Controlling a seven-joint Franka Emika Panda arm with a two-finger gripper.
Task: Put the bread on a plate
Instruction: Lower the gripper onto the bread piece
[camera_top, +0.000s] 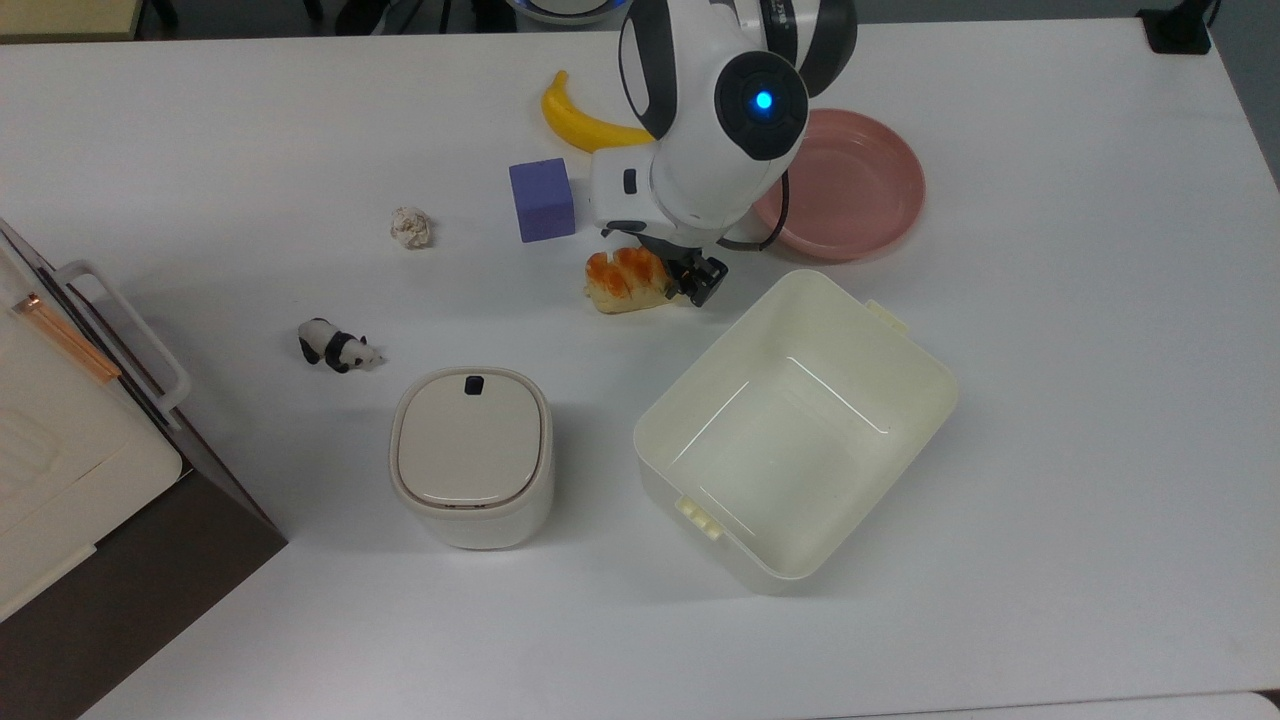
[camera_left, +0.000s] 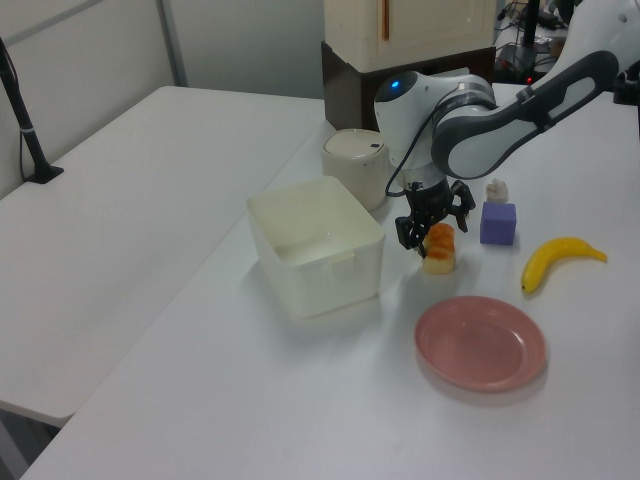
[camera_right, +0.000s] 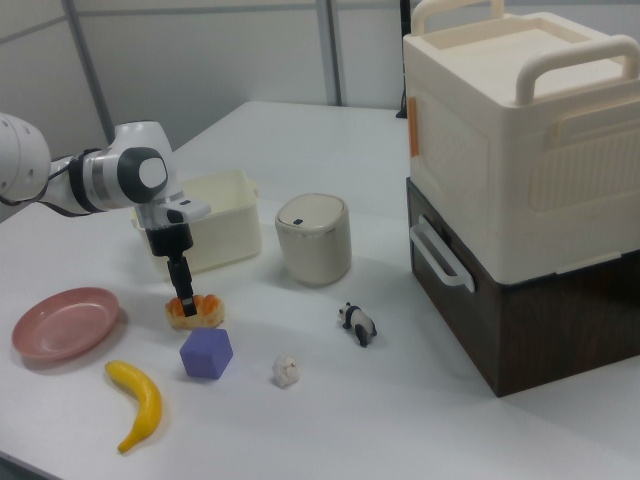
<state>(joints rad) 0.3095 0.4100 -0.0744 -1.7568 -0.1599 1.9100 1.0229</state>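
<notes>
The bread (camera_top: 625, 280) lies on the white table between the purple cube and the cream tub; its orange-brown top faces up. It also appears as the bread (camera_left: 440, 250) and the bread (camera_right: 197, 311). My gripper (camera_top: 675, 270) points down over the loaf's end in the top view's right, open, with one black finger (camera_top: 703, 282) beside that end. The left view has the gripper (camera_left: 432, 226) straddling the loaf. In the right view the gripper (camera_right: 185, 298) reaches down to the loaf's top. The pink plate (camera_top: 860, 190) sits bare, further toward the top view's right, beyond my arm.
A big cream tub (camera_top: 940, 390) stands open just below the loaf in the top view. A lidded cream bin (camera_top: 470, 455), a purple cube (camera_top: 541, 198), a banana (camera_top: 580, 122), a paper ball (camera_top: 411, 227) and a toy panda (camera_top: 338, 346) lie around. A cabinet (camera_top: 60, 440) borders the top view's left.
</notes>
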